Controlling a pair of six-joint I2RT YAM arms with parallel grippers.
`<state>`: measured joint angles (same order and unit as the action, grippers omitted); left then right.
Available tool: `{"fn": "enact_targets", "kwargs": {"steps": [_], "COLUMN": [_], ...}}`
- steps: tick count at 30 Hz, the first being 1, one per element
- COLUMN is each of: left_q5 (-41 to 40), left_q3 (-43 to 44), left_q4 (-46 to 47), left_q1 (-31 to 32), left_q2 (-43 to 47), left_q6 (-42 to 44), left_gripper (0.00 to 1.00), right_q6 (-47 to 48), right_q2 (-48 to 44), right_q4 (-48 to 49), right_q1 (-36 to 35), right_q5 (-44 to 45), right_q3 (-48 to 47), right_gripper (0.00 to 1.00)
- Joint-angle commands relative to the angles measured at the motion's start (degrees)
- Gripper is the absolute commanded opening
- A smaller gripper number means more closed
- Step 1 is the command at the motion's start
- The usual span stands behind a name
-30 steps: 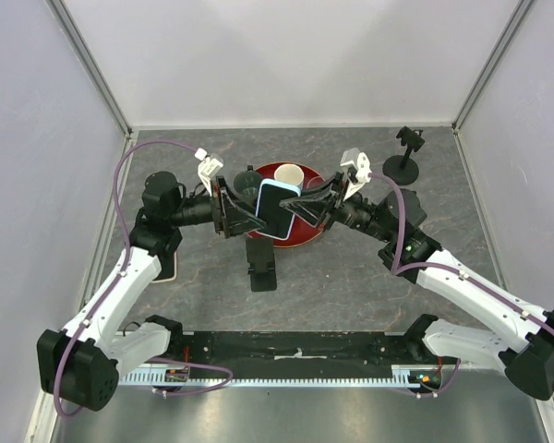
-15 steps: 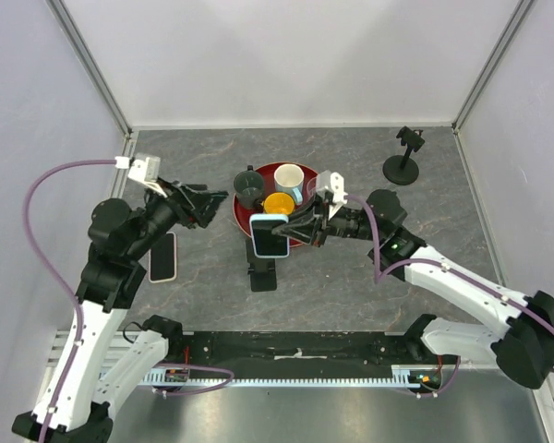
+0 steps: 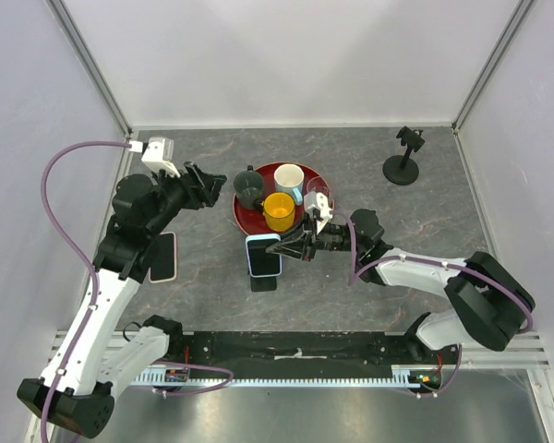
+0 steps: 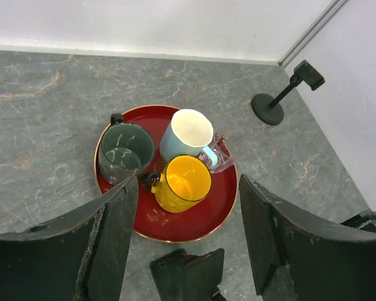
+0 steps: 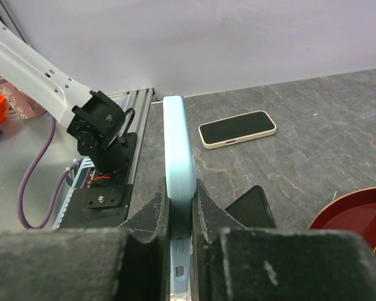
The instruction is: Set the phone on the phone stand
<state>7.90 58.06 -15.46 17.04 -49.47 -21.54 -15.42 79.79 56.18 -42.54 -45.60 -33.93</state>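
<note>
Holding the light-blue phone (image 3: 263, 256) pinched across its thickness in my right fingers (image 5: 147, 232), lower edge free, I'd say for seating on the black phone stand (image 3: 262, 281) directly beneath. Left fingers (image 4: 109, 238) spread open, empty, parked clear beside the red tray (image 3: 243, 224).

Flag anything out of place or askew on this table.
A second phone lies flat at the table's left edge, unused, and a clear glass cup sits on the red tray beside the pale blue mug. Nothing looks spilled or damaged.
</note>
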Motion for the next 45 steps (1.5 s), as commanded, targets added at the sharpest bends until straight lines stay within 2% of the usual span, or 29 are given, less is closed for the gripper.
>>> {"fn": "enact_targets", "kwargs": {"steps": [1, 13, 27, 45], "left_q5": [1.49, 5.19, 13.89, 13.89], "left_q3": [-3.13, -5.68, -7.09, -7.35], "left_q4": [4.39, 5.88, 9.31, 9.22], "left_q1": [-1.3, -2.62, -8.77, -9.04], "left_q2": [1.75, 2.54, 0.78, 1.22], "left_q6": [2.38, 1.41, -3.42, -2.89], "left_gripper": [0.72, 0.7, 0.68, 0.69], "right_q6": [-2.16, -2.33, -0.75, -1.45], "right_q2": [2.03, 7.48, 11.0, 11.35], "right_q4": [14.65, 14.66, 9.92, 8.68], "right_q1": [0.01, 0.09, 0.44, 1.68], "right_q5": [0.96, 2.01, 3.24, 1.83], "right_q3": [-1.93, -4.21, -6.5, -5.35], "right_gripper": [0.0, 0.0, 0.0, 0.0]}}
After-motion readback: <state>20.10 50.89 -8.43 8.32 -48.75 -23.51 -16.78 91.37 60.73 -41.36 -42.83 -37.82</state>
